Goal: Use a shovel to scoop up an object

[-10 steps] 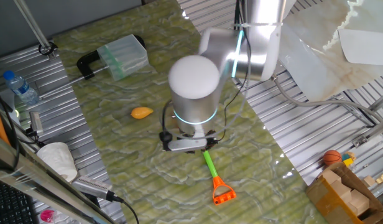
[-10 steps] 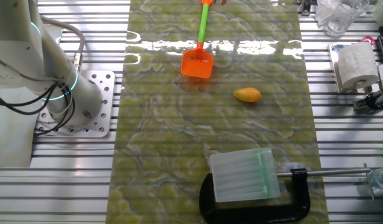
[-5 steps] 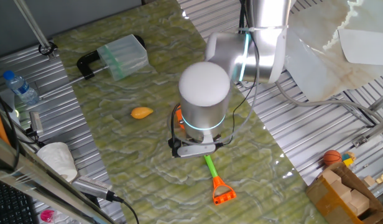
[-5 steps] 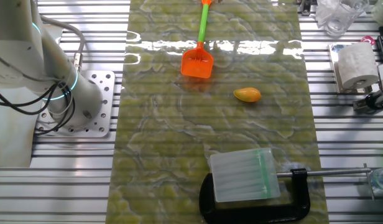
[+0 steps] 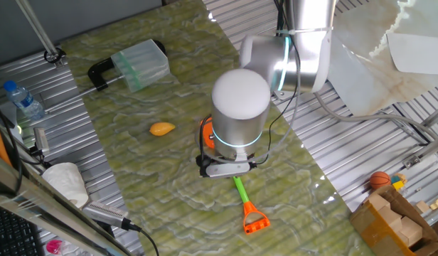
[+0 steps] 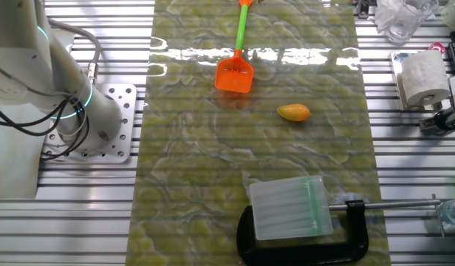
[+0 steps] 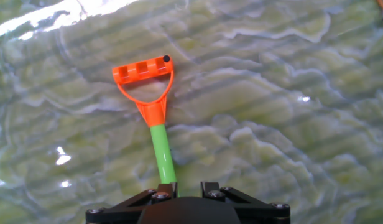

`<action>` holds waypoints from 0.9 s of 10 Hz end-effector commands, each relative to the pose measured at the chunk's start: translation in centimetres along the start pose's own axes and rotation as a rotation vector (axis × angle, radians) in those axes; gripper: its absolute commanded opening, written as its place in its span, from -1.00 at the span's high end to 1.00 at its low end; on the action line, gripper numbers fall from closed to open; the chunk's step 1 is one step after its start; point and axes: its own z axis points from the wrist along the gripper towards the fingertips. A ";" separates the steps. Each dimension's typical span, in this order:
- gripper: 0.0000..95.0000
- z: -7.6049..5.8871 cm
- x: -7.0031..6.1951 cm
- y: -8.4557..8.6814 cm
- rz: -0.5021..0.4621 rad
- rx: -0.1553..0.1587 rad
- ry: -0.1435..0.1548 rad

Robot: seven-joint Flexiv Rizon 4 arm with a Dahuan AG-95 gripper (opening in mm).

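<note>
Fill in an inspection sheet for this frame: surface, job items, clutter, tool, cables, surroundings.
Surface: green marbled mat on slatted metal table, glare patches.
Job items: shovel flat on mat; lump lies apart from its blade.
Clutter: black clamp holding clear box; paper roll.
Tool: tool low over green shaft; grip is empty.
Cables: black leads along arm.
Surroundings: water bottle, small ball.
</note>
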 end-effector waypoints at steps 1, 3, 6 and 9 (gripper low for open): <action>0.20 0.4 0.2 0.0 -0.126 0.025 -0.049; 0.20 0.5 0.0 0.1 -0.182 0.012 -0.051; 0.20 0.1 -1.6 1.0 -0.188 -0.028 -0.047; 0.20 0.2 -4.0 3.7 -0.149 -0.044 -0.038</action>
